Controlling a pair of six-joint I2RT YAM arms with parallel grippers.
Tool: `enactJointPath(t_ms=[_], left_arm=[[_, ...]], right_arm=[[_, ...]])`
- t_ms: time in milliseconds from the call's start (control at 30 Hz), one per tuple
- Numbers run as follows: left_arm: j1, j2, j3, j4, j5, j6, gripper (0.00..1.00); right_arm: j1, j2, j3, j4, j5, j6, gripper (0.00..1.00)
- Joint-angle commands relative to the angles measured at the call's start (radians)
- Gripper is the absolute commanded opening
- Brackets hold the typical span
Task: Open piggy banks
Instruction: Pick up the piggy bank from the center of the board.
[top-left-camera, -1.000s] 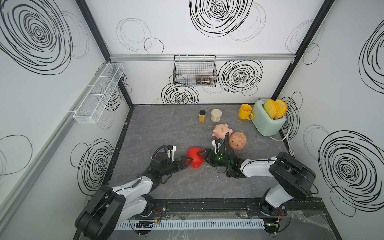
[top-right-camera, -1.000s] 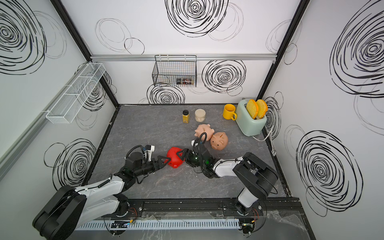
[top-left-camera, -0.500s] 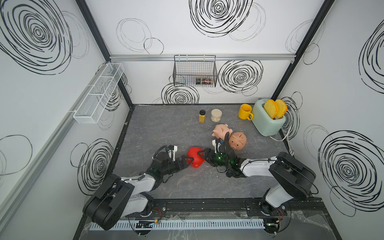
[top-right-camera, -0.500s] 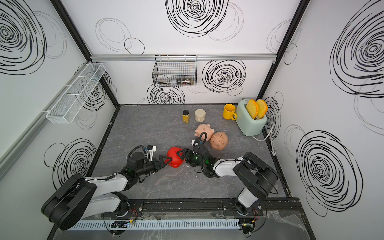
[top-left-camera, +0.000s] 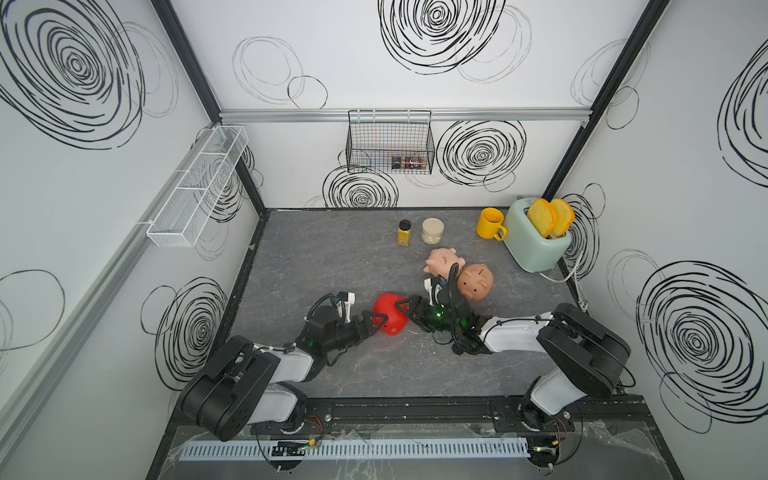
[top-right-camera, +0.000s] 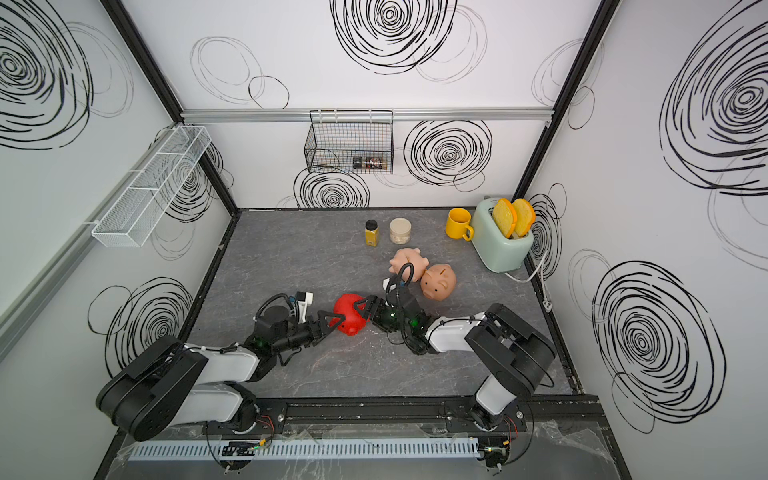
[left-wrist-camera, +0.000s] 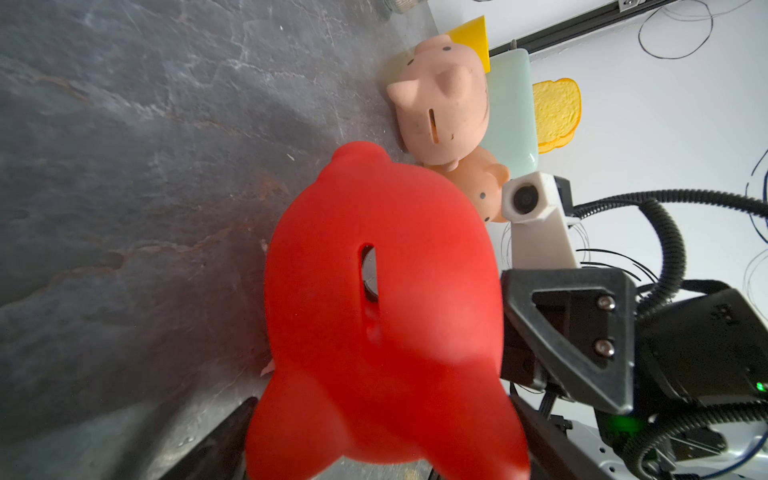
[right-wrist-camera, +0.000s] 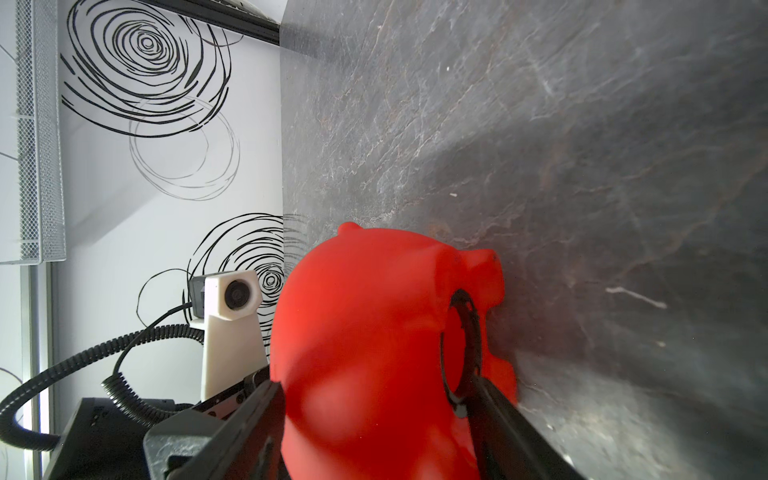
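- Location: the red piggy bank (top-left-camera: 388, 316) is held just below centre in both top views, just above the grey table (top-left-camera: 324, 257).
- The right gripper (top-left-camera: 404, 313) pinches it, one finger (right-wrist-camera: 494, 411) at the black belly ring.
- The left gripper (top-left-camera: 377, 326) pinches its opposite end.
- The pink piggy bank (top-left-camera: 441, 261) and the tan piggy bank (top-left-camera: 476, 282) touch each other, up-right of the red one.

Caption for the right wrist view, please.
Right gripper clamps the red pig, one finger at its black belly ring.
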Motion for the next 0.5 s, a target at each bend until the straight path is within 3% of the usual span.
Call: enactJointPath(t_ms=[0, 233, 333, 467], left_arm=[[-0.006, -0.004, -0.001, 0.108, 0.027, -0.019, 0.89], [-0.004, -0.036, 0.015, 0.040, 0.010, 0.019, 0.86], [-0.002, -0.050, 0.021, 0.017, 0.010, 0.026, 1.00], [-0.001, -0.062, 0.023, 0.011, 0.007, 0.020, 0.96]], right_arm=[[0.002, 0.034, -0.015, -0.140, 0.012, -0.013, 0.73], [0.003, -0.008, 0.003, -0.169, 0.015, -0.048, 0.73], [0.002, -0.014, 0.016, -0.192, 0.019, -0.060, 0.74], [0.003, -0.003, 0.018, -0.188, 0.013, -0.058, 0.74]])
